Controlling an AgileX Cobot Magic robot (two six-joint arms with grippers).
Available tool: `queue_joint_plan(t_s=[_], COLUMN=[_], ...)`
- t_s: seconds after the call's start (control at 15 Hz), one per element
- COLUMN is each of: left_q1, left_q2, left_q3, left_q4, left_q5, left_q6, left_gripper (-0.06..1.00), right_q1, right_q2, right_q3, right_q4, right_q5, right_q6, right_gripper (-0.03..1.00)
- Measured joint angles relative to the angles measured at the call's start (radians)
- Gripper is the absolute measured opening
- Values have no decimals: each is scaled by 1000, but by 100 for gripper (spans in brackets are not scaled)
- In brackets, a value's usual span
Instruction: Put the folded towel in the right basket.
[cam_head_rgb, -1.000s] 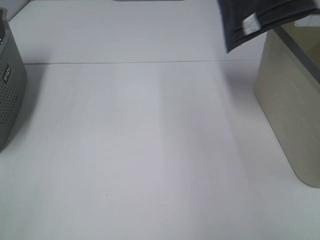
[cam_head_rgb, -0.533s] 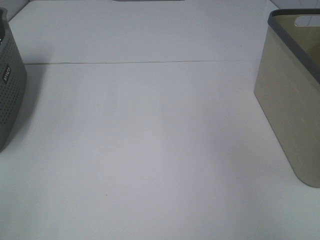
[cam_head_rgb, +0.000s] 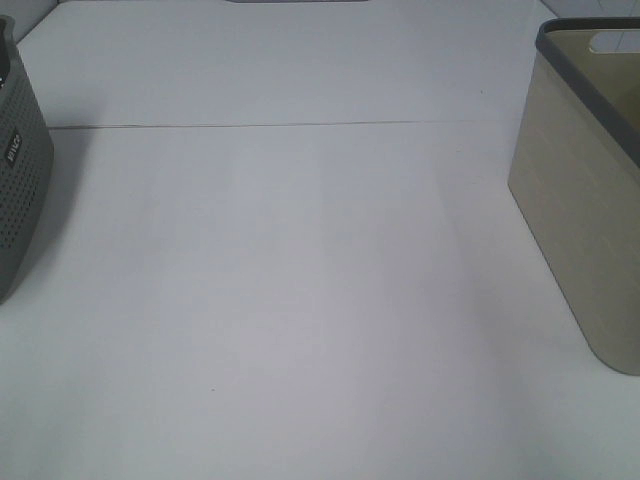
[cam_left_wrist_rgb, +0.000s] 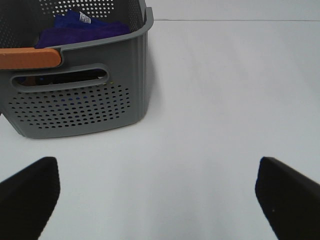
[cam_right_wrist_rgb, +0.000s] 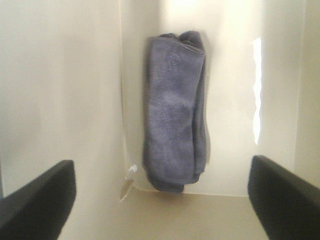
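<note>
The folded grey-blue towel (cam_right_wrist_rgb: 175, 110) lies inside the beige right basket (cam_head_rgb: 580, 200), against its inner wall (cam_right_wrist_rgb: 60, 90). My right gripper (cam_right_wrist_rgb: 160, 200) is open and empty inside the basket, with its dark fingertips (cam_right_wrist_rgb: 40, 200) spread wide on either side and short of the towel. My left gripper (cam_left_wrist_rgb: 160, 190) is open and empty over the white table, short of the grey basket. Neither gripper nor the towel shows in the exterior high view.
A grey perforated basket (cam_left_wrist_rgb: 80, 100) with an orange handle (cam_left_wrist_rgb: 30, 58) holds a blue-purple cloth (cam_left_wrist_rgb: 80, 30). It stands at the table's left edge (cam_head_rgb: 20, 180). The white table (cam_head_rgb: 300, 280) stretches between the two baskets.
Two seconds ago the dark towel hung over the right basket's rim in the exterior high view. It has since dropped out of that view and lies inside the basket.
</note>
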Motion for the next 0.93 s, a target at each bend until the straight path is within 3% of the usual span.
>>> queue_joint_plan(t_s=[0.33, 0.53, 0.73, 0.93], left_q1=[0, 0, 0, 0], left_q2=[0, 0, 0, 0], left_q3=[0, 0, 0, 0], left_q4=[0, 0, 0, 0], left_q5=[0, 0, 0, 0], left_q6=[0, 0, 0, 0], left_gripper=[99, 99, 99, 99], right_q1=[0, 0, 0, 0], right_q2=[-38, -236, -498, -832], right_q3=[1, 43, 198, 453], right_q4=[13, 13, 44, 62], right_q5=[3, -24, -43, -57], right_q6=[1, -11, -35, -59], right_gripper=[97, 97, 97, 97])
